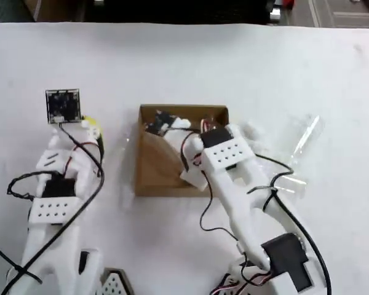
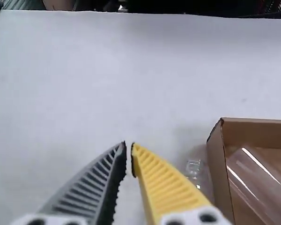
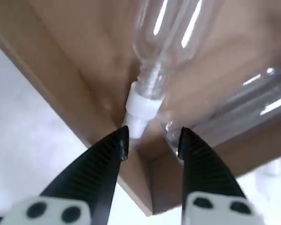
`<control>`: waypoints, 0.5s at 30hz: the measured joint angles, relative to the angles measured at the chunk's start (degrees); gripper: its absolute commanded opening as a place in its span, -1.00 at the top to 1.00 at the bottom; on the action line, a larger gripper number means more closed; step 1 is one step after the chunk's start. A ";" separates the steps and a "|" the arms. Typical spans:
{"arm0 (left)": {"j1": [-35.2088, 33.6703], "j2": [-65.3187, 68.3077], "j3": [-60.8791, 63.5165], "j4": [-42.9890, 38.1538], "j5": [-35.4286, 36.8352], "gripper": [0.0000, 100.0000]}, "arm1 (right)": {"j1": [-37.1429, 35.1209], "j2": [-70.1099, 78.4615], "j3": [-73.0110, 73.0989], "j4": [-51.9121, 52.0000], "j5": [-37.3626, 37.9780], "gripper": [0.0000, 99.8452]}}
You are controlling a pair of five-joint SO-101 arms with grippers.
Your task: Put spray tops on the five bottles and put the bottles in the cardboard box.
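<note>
White table (image 1: 184,61), dark room (image 1: 172,9) beyond. The cardboard box (image 1: 149,175) holds clear bottles (image 3: 171,37), one wearing a white spray top (image 3: 141,105). Right gripper (image 3: 152,143) gapes over the box's corner; left gripper (image 2: 129,157), pinched together and empty, sits beside the box

Bottles (image 3: 165,40) crowd cardboard box (image 1: 149,175), right arm (image 1: 246,196) above it, gap toward left arm (image 1: 56,187)

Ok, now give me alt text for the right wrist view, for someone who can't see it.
The right gripper, its black fingers open, hangs over a corner of the cardboard box. Inside lies a clear bottle with its white spray top pointing into that corner, and a second clear bottle beside it. The white table shows outside the box.
</note>
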 measured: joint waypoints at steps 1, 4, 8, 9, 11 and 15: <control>0.00 0.00 0.00 0.00 0.00 0.95 | -0.18 0.35 0.53 -1.67 -0.18 0.67; 0.00 0.00 0.00 0.00 0.00 0.95 | -0.18 2.46 2.02 -4.66 -0.44 0.67; 0.00 0.00 0.00 0.00 0.00 0.95 | -0.18 3.78 2.73 -5.10 -0.53 0.67; 0.00 0.00 0.00 0.00 0.00 0.95 | -0.18 4.22 2.55 -5.10 -0.70 0.67; 0.00 0.00 0.00 0.00 0.00 0.95 | -0.18 4.66 2.46 -5.10 -0.70 0.67; 0.00 0.00 0.00 0.00 0.00 0.95 | -0.18 6.07 2.37 -5.10 -0.88 0.68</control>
